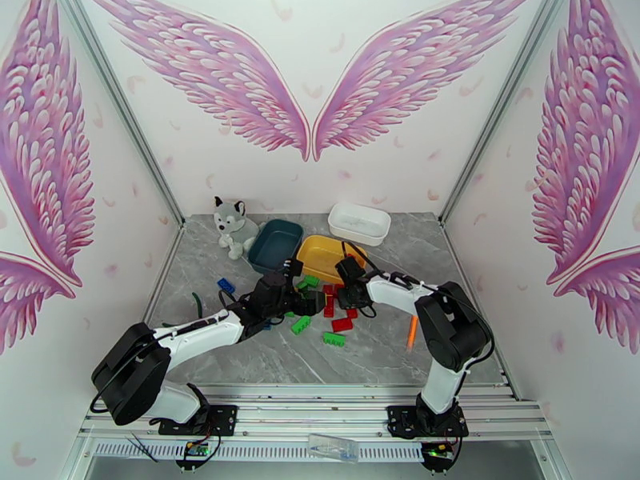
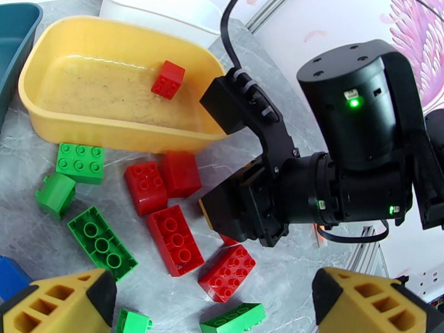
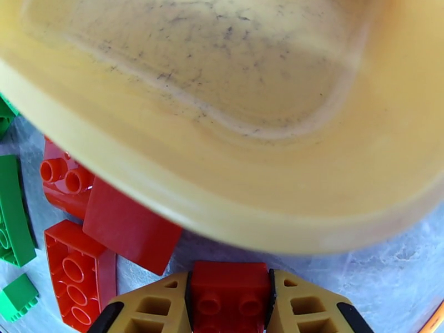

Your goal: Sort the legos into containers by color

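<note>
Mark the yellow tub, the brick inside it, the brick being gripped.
yellow tub (image 2: 114, 134): left wrist view, near wall.
brick inside tub (image 2: 167, 79): left wrist view, studded face.
held red brick (image 3: 229, 295): right wrist view, studded face.

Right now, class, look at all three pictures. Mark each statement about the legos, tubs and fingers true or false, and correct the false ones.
1. The right gripper has its fingers shut on a red lego. True.
2. The yellow tub holds a green lego. False: a red brick lies in it, with no green one.
3. The left gripper has its fingers clamped on a blue lego. False: its fingers stand open and hold nothing.
4. The plush husky sits beside the teal tub. True.
5. Every green lego is already in a tub. False: green legos lie on the table.
</note>
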Controlling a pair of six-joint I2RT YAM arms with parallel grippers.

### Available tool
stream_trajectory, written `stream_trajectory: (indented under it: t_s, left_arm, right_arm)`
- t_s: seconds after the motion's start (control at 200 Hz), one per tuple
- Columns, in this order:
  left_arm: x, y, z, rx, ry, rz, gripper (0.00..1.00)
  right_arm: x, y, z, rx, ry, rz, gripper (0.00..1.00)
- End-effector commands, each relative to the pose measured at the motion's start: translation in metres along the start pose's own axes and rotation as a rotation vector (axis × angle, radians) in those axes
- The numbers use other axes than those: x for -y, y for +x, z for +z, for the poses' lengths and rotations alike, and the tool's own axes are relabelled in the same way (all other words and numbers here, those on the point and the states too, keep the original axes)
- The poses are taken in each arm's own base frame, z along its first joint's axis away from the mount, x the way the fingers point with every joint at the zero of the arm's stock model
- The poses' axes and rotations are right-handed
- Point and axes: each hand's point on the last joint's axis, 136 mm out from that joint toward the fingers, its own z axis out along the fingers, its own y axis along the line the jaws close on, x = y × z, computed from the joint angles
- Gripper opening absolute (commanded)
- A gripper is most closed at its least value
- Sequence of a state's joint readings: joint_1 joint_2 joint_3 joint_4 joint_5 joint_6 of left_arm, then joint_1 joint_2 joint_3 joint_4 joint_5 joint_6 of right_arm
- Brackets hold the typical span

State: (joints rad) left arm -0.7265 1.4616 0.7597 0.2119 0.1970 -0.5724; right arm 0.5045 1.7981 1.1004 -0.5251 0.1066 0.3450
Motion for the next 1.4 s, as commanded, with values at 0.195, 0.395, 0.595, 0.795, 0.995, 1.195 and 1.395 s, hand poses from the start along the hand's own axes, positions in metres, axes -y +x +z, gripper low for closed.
stream_trajectory:
  t_s: [0.195,0.395,0.595,0.795,0.995,1.195,1.395]
  left_arm:
    - [0.015,-0.012,-0.004,0.052,0.078,0.053,0.99]
    - [0.018,-0.013,-0.003,0.065,0.095,0.06,0.99]
    - [0.015,-0.01,0.0,0.041,0.089,0.058,0.99]
    - [0.013,-0.016,-0.008,0.066,0.08,0.055,0.99]
    - [0.013,-0.022,-0.019,0.097,0.071,0.064,0.99]
    - [0.009,-0.024,-0.024,0.108,0.044,0.071,0.99]
    - [0.003,-0.02,-0.019,0.094,0.022,0.046,0.99]
  right_arm:
    - [-0.007,-0.023,-0.078,0.182,-0.101,0.038,0.28]
    - [-0.003,-0.069,-0.121,0.305,-0.065,0.055,0.33]
    - [-0.004,-0.126,-0.105,0.328,-0.012,0.092,0.31]
    - [-0.002,-0.171,-0.066,0.292,0.039,0.132,0.3]
    - [0.001,-0.191,-0.043,0.265,0.082,0.132,0.52]
    - [0.003,-0.183,-0.059,0.281,0.063,0.134,0.68]
    - [-0.01,-0.148,-0.092,0.284,-0.055,0.137,0.68]
